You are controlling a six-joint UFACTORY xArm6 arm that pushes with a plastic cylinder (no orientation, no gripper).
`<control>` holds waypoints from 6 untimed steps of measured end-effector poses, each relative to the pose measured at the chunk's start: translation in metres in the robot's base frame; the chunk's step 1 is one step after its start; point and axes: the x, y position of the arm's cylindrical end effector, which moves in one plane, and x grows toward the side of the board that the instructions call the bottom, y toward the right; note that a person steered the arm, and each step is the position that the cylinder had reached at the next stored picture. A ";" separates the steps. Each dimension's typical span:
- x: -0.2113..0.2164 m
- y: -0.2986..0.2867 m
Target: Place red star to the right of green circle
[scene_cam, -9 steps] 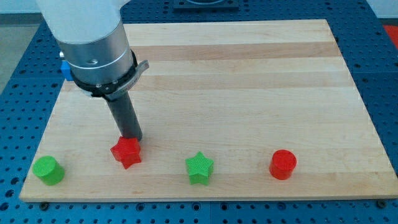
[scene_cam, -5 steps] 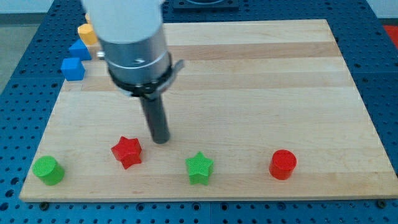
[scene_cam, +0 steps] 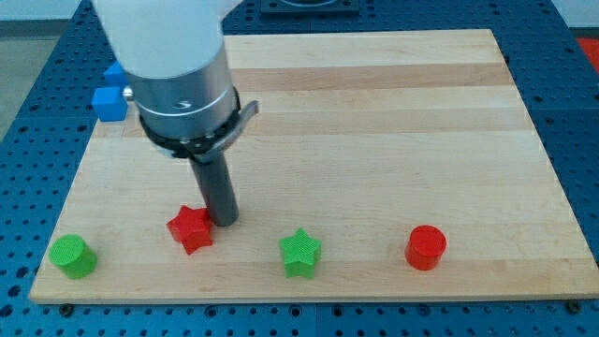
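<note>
Now my tip (scene_cam: 224,221) touching red star (scene_cam: 191,228) upper right; green circle (scene_cam: 72,256) far left; no pincer.

My tip (scene_cam: 225,222) touches the red star (scene_cam: 191,229) (its upper right), green circle (scene_cam: 72,256) leftward.

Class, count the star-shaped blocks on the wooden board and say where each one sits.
2. The red star lies near the view's bottom left, just left of my tip. The green star sits at bottom centre. The arm could hide others.
</note>
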 end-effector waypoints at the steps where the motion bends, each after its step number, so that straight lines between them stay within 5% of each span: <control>1: 0.000 -0.018; 6: -0.020 -0.043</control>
